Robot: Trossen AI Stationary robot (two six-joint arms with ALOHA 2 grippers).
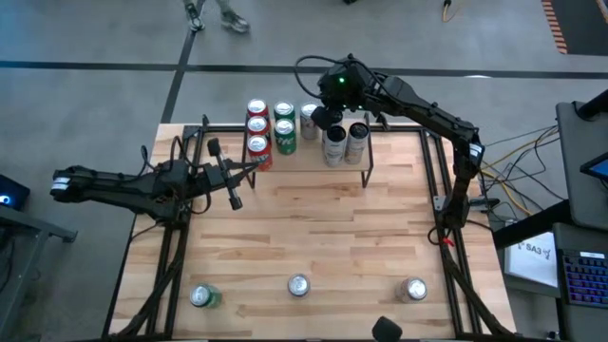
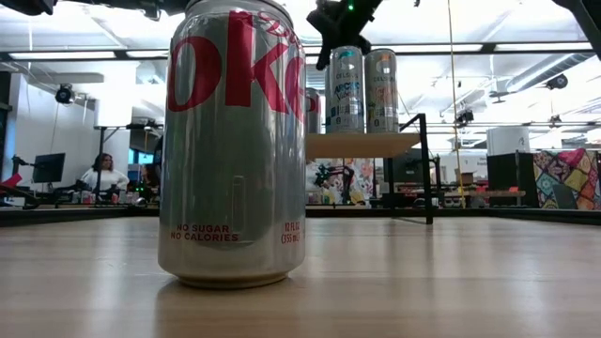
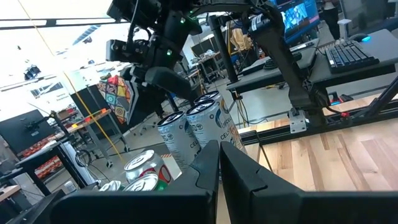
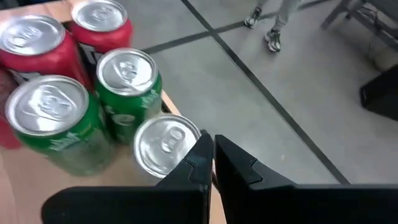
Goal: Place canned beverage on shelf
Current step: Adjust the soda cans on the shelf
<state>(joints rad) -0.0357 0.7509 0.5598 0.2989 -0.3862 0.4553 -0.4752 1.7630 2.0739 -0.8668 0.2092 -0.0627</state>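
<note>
Right gripper (image 1: 326,116) above shelf (image 1: 366,152) cans, fingers pressed together, empty. Left gripper (image 1: 234,198) beside shelf, fingers pressed together, empty.

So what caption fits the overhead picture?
Right gripper hovers shut over the cans on the shelf; three cans wait along the table's near edge.
</note>
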